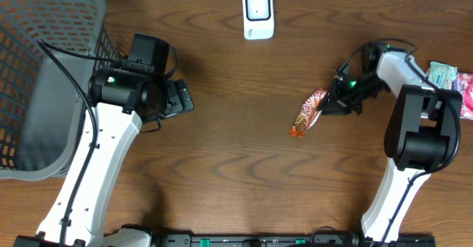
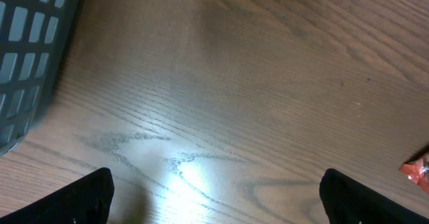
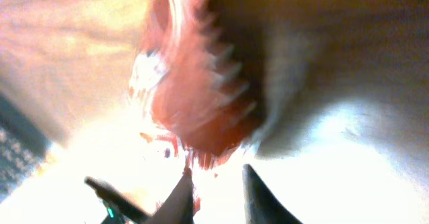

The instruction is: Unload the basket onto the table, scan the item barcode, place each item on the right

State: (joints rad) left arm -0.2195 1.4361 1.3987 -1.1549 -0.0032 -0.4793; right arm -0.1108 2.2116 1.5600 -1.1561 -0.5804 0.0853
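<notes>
The red snack packet [image 1: 308, 113] is seen right of centre on the table [image 1: 236, 166], at the tips of the right gripper [image 1: 329, 103], whose grasp cannot be told. The left gripper [image 1: 180, 97] is held spread wide near the basket [image 1: 44, 77]. The white scanner [image 1: 258, 14] is placed at the far edge

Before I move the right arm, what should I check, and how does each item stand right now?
1. The snack packet lies on the table: ok.
2. The right hand is at the packet's far end: ok.
3. Its grip on the packet: cannot tell, wrist view blurred.
4. The left hand is open and empty: ok.
5. The scanner has bare table before it: ok.
6. The barcode is showing: cannot tell.
</notes>
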